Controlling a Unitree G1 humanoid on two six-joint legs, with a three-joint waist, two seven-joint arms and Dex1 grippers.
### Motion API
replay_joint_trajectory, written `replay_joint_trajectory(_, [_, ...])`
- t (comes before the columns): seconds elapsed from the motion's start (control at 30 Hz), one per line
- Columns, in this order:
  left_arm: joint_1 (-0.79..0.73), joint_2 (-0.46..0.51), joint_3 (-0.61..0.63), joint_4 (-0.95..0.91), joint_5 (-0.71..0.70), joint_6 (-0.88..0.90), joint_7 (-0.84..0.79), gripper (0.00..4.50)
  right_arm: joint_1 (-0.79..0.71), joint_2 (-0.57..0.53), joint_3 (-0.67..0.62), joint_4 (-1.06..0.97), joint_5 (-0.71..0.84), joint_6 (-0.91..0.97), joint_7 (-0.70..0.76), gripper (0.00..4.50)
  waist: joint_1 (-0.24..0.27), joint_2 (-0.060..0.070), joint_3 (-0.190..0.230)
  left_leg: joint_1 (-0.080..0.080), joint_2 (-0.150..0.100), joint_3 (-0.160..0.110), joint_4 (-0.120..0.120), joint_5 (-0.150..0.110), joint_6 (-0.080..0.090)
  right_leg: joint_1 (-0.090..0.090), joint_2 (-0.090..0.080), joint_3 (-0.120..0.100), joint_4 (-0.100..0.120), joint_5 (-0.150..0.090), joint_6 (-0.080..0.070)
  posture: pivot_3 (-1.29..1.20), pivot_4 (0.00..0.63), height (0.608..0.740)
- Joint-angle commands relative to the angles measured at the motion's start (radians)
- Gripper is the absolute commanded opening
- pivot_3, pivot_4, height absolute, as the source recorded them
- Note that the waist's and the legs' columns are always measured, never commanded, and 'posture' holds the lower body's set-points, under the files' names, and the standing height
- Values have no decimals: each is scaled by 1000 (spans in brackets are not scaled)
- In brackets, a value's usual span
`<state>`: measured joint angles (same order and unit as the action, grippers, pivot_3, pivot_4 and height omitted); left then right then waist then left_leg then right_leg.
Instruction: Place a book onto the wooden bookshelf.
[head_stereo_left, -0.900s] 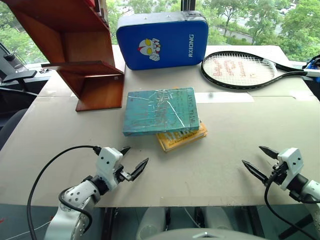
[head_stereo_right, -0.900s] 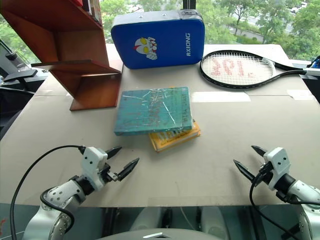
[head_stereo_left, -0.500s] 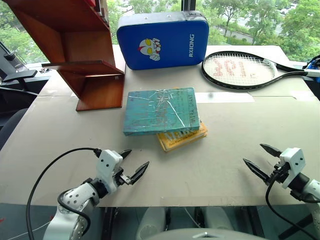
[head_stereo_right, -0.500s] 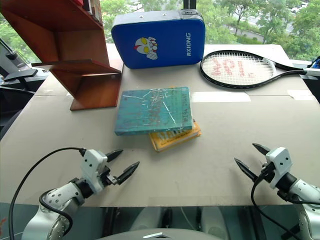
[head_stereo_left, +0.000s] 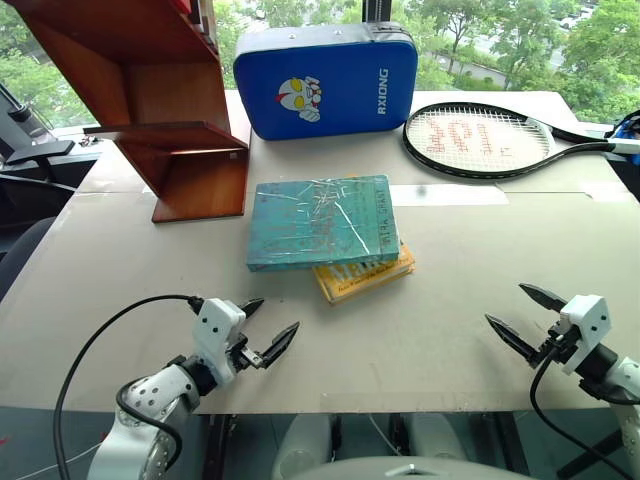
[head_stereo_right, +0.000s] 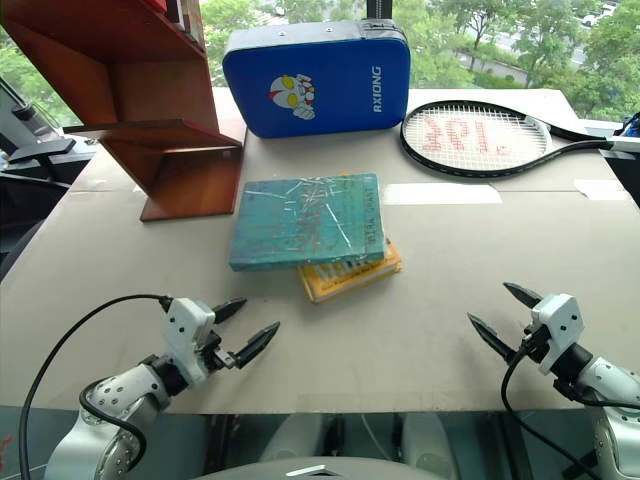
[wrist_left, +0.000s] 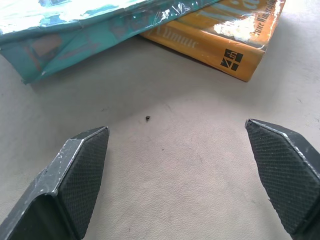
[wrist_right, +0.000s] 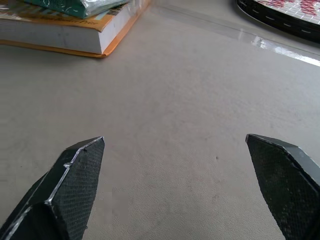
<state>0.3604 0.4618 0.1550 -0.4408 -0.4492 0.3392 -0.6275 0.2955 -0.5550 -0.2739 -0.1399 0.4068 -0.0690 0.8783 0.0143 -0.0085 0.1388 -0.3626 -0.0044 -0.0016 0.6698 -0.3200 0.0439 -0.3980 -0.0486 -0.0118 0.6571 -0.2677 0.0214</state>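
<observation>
The teal-green book (head_stereo_left: 320, 221) in crinkled clear wrap lies flat mid-table, resting partly on a smaller yellow-orange book (head_stereo_left: 366, 272). The reddish-brown wooden bookshelf (head_stereo_left: 165, 110) stands at the table's far left. My left gripper (head_stereo_left: 266, 326) hovers open near the front edge, short of the books and to their left; its wrist view shows the teal book (wrist_left: 75, 30) and the yellow one (wrist_left: 227, 37) beyond the spread fingers. My right gripper (head_stereo_left: 518, 316) is open near the front right, empty, with the books' edge (wrist_right: 65, 30) far off.
A blue padded case (head_stereo_left: 325, 80) stands upright at the back centre. A racket (head_stereo_left: 490, 140) lies at the back right. A strip of clear tape (head_stereo_left: 450, 194) lies flat right of the books. The grey table (head_stereo_left: 430, 330) runs bare between the grippers.
Both grippers have shifted slightly; the books and the shelf have not moved.
</observation>
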Motion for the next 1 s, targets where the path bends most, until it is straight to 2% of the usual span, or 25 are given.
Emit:
replay_joint_trajectory(0.03, [-23, -53, 70, -102, -304, 230, 112, 4500, -5, -44, -24, -80, 81, 13, 72, 4485, 0, 0, 0, 0, 0, -1, 1, 0, 0, 1, 0, -1, 0, 0, 0, 0, 150, 740])
replay_joint_trajectory(0.1, [-38, -89, 98, -119, -521, 351, 206, 4500, -18, -93, -41, -148, 147, 63, 114, 4485, -1, 0, 1, 0, 0, -1, 2, 0, 0, 1, 0, -1, 1, 0, 0, 0, 150, 740])
replay_joint_trajectory(0.2, [-89, -146, 133, -94, -750, 427, 375, 4500, -43, -147, -65, -235, 244, 152, 118, 4485, -1, 0, 1, 1, 0, -2, 2, 0, 0, 2, 0, -1, 2, 0, 1, 0, 150, 740])
replay_joint_trajectory(0.37, [-185, -198, 141, 7, -961, 483, 677, 4500, -61, -183, -89, -291, 277, 214, 101, 4485, 5, -2, 2, 1, -1, -8, 5, 0, 0, 5, 0, -6, 3, 0, 1, 0, 150, 740])
replay_joint_trajectory(0.5, [-273, -266, 139, 98, -1123, 445, 890, 4500, -57, -173, -97, -278, 257, 205, 95, 4485, 6, -2, 2, 0, -4, -7, 6, 0, -1, 5, -1, -5, 3, 1, 1, 0, 150, 740])
replay_joint_trajectory(0.63, [-344, -331, 117, 148, -1201, 402, 998, 4500, -52, -156, -93, -285, 245, 199, 86, 4485, 9, -1, 1, 2, -5, -8, 9, 1, -1, 8, -2, -6, 2, 2, 3, 0, 150, 740])
replay_joint_trajectory(0.9, [-471, -432, 84, 239, -1167, 328, 1074, 4500, -59, -124, -82, -297, 219, 195, 58, 4485, 21, -1, 1, 3, -7, -9, 13, 3, -4, 12, -2, -6, 2, 2, 3, 0, 150, 740])
replay_joint_trajectory(1.0, [-498, -435, 83, 233, -1165, 325, 1077, 3560, -69, -113, -70, -288, 187, 177, 51, 4500, 23, -1, 1, 3, -8, -9, 13, 3, -4, 12, -1, -6, 2, 2, 3, 0, 150, 740])
